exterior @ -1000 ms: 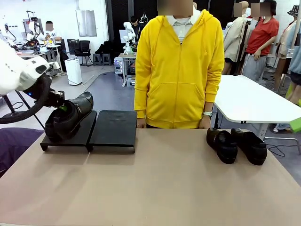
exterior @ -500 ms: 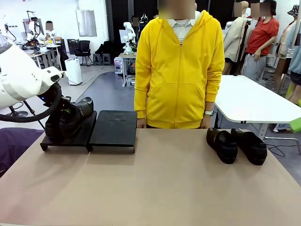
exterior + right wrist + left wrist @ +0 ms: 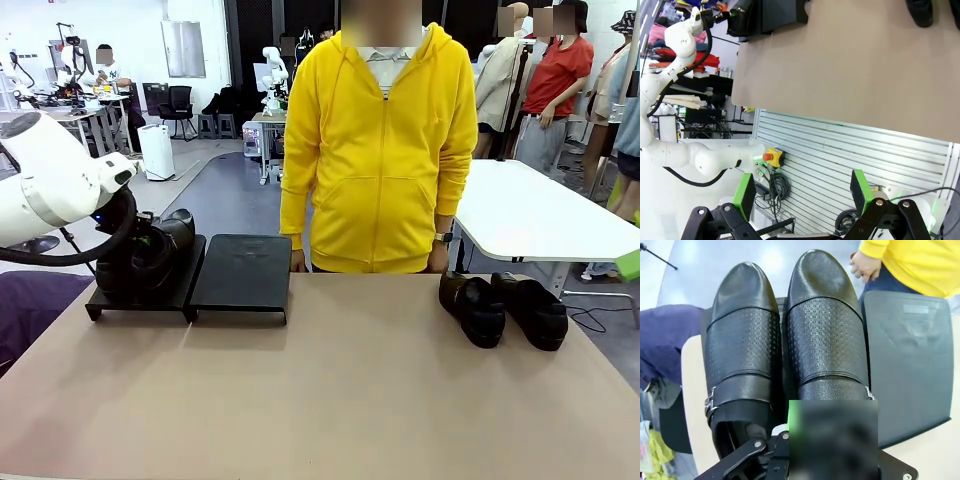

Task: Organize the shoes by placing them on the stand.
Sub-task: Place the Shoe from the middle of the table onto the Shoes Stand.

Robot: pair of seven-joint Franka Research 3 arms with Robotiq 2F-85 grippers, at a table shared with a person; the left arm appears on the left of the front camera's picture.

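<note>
Two black glossy shoes lie side by side on the left panel of the black stand (image 3: 245, 272). In the left wrist view they are the left shoe (image 3: 742, 340) and the right shoe (image 3: 825, 325), toes pointing away. My left gripper (image 3: 138, 240) (image 3: 795, 440) is shut on the heel rim of the right shoe. The stand's right panel (image 3: 910, 355) is bare. Another pair of shoes (image 3: 475, 308) (image 3: 535, 308) sits on the table at the far right. My right gripper (image 3: 802, 192) hangs open off the table's near edge, holding nothing.
A person in a yellow hoodie stands at the far edge, one hand (image 3: 867, 265) close behind the stand and the other (image 3: 438, 262) near the right pair. The tan table (image 3: 330, 390) stretches wide between the stand and that pair.
My left gripper has lowered the held shoe from a tilted, raised pose down onto the left panel beside the other shoe. The right pair has not moved.
</note>
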